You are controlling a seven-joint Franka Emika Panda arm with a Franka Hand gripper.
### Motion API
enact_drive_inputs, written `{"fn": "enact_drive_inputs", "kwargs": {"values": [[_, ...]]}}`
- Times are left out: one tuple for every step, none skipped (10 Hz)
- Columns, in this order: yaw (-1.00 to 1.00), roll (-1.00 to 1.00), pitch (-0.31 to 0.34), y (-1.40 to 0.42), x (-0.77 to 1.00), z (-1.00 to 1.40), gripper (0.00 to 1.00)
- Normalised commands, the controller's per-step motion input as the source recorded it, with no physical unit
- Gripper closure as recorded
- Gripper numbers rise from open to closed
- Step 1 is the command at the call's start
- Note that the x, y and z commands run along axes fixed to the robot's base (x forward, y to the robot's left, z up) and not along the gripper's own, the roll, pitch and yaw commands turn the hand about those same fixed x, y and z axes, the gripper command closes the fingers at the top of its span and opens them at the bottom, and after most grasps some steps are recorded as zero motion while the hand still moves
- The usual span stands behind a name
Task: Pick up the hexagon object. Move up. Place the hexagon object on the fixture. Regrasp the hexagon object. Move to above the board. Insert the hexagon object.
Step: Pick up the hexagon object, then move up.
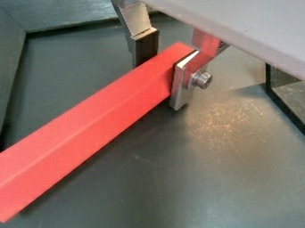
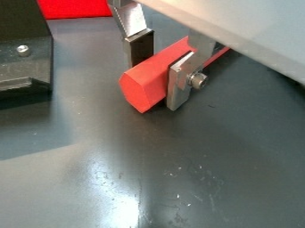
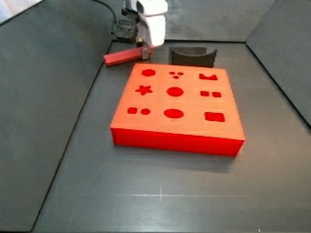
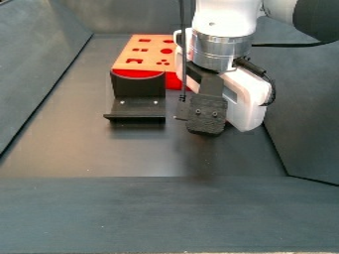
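— Our gripper [image 1: 161, 71] is low by the floor, and its two silver fingers [image 1: 185, 80] sit on each side of the red bar [image 1: 84, 134]. Are we holding it?

— We think so. Both wrist views show a finger pressed flat on each side of the bar [image 2: 149, 82], near one end, so the gripper looks closed on it. We cannot tell if the bar is off the floor yet.

— Where is all this?

— In a side view the bar [image 3: 123, 57] lies just past a far corner of the board [image 3: 176, 109], with the gripper [image 3: 151, 38] right over it. The fixture [image 3: 191, 55] is near, behind the board. In another side view the arm hides the bar, and the fixture [image 4: 135, 107] sits in front of the board [image 4: 143, 57], left of the gripper [image 4: 201, 117].

— What could go wrong?

— We hold the bar close to one end. The long part sticks far out, so it could tip down when we lift, or turn between the pads.

— And then?

— If it hangs crooked, it may not land well in the fixture's notch. It could also bump the board's edge, since the board is so close.
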Motion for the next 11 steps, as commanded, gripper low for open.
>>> {"fn": "enact_drive_inputs", "kwargs": {"values": [[0.00,0.00,0.000,0.00,0.00,0.00,1.00],[0.00,0.00,0.000,0.00,0.00,0.00,1.00],[0.00,0.00,0.000,0.00,0.00,0.00,1.00],[0.00,0.00,0.000,0.00,0.00,0.00,1.00],[0.00,0.00,0.000,0.00,0.00,0.00,1.00],[0.00,0.00,0.000,0.00,0.00,0.00,1.00],[0.00,0.00,0.000,0.00,0.00,0.00,1.00],[0.00,0.00,0.000,0.00,0.00,0.83,1.00],[-0.06,-0.01,0.005,-0.07,-0.01,0.82,1.00],[-0.06,0.01,0.019,-0.06,-0.03,0.73,1.00],[-0.05,0.04,0.036,-0.02,-0.03,0.57,1.00]]}}
